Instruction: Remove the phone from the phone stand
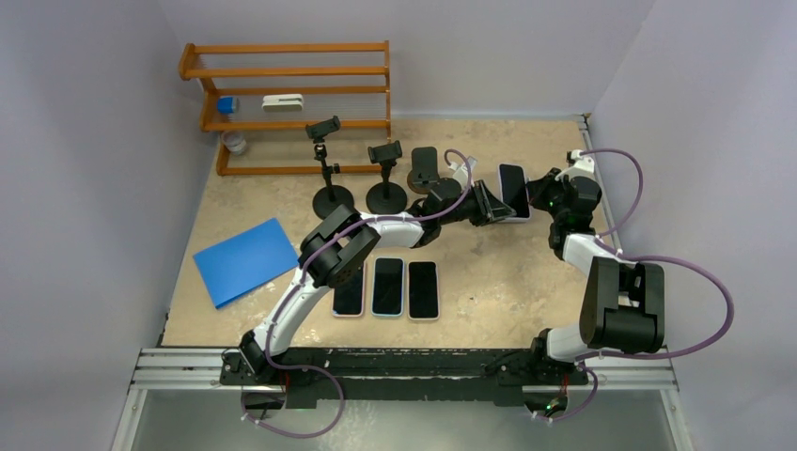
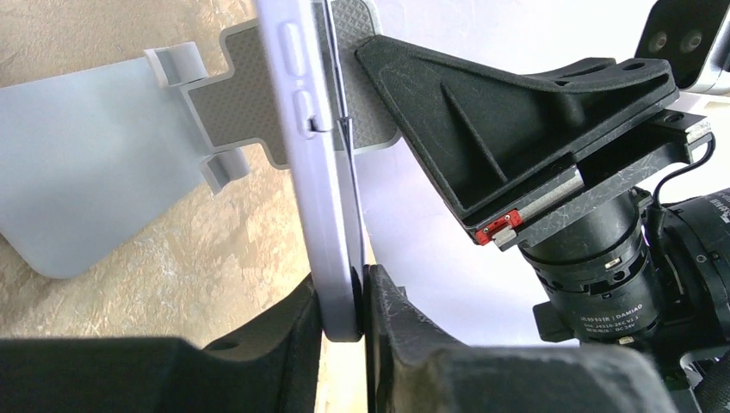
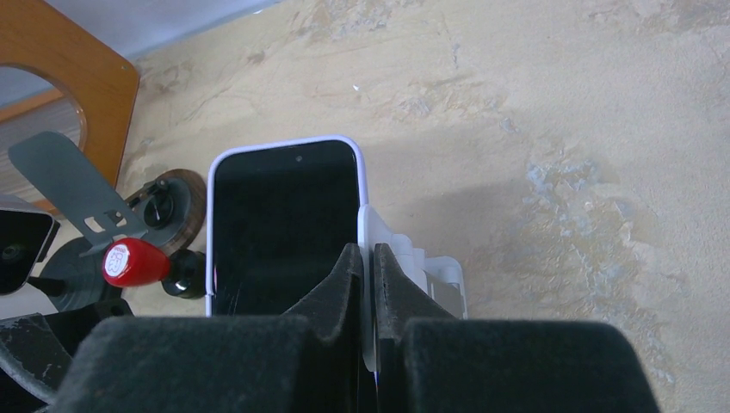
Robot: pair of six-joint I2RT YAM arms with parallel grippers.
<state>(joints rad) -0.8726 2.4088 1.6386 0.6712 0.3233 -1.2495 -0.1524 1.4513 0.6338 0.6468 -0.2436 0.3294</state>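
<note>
Grainy black fingers (image 2: 430, 344) around slim lilac phone (image 2: 317, 172), seemingly snug.

A wooden rack (image 1: 287, 103) stands back left; a blue folder (image 1: 246, 260) lies near three phones (image 1: 387, 287) in a row.

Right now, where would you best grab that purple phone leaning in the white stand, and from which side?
Pinch the phone across its flat front and back, at the thin edge sticking out past the stand. Come from the left, as the left end effector does: the right end effector occupies the stand's other side.
</note>
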